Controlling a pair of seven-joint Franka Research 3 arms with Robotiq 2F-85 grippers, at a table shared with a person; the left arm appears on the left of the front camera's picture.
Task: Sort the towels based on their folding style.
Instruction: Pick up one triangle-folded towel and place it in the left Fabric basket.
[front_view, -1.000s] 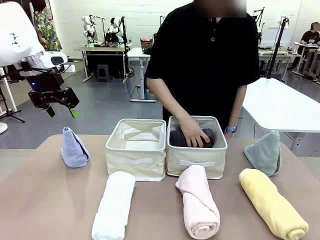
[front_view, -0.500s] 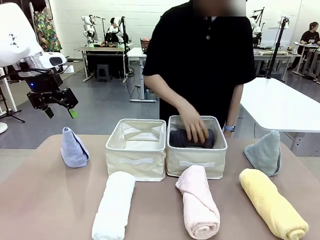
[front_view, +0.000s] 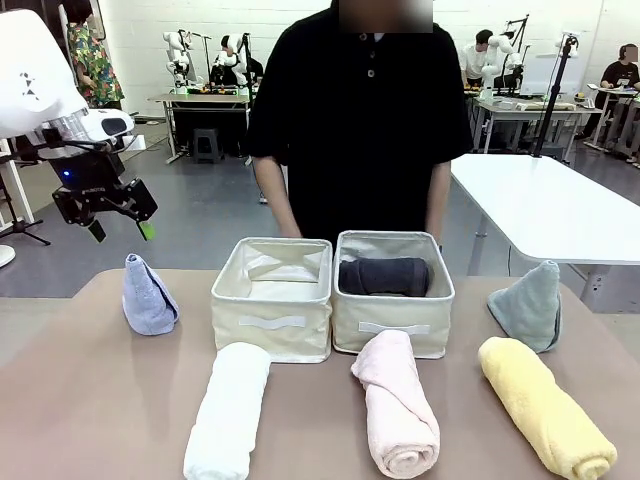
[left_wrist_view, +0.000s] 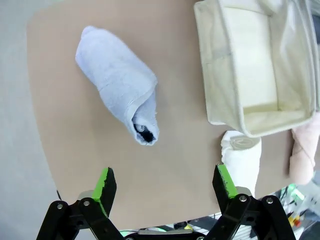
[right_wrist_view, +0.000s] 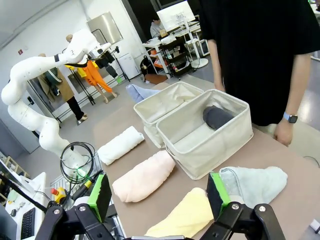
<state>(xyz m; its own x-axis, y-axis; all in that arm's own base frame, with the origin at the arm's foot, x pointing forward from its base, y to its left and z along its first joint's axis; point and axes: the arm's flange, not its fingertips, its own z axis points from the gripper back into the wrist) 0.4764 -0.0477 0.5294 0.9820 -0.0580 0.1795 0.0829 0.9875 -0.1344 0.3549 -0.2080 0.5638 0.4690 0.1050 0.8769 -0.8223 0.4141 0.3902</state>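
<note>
Terry towels lie as follows. Dark grey rolled towel (front_view: 385, 277): inside the right cream fabric basket (front_view: 395, 325), which touches the left cream fabric basket (front_view: 270, 300). White rolled towel (front_view: 230, 410), pink rolled towel (front_view: 395, 405) and yellow rolled towel (front_view: 545, 405): on the brown bench (front_view: 90, 400), nearer the robot than the baskets. Lavender-blue cone-folded towel (front_view: 148, 295): bench left. Pale grey-green cone-folded towel (front_view: 528, 305): bench right. Left gripper (front_view: 122, 231): above the lavender-blue cone, fingers spread wide, holding nothing. Right gripper (right_wrist_view: 157, 192): fingers spread wide, holding nothing.

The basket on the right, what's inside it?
One dark grey rolled towel, lying at the basket's far side, near the person. The floor under the towel is covered.
</note>
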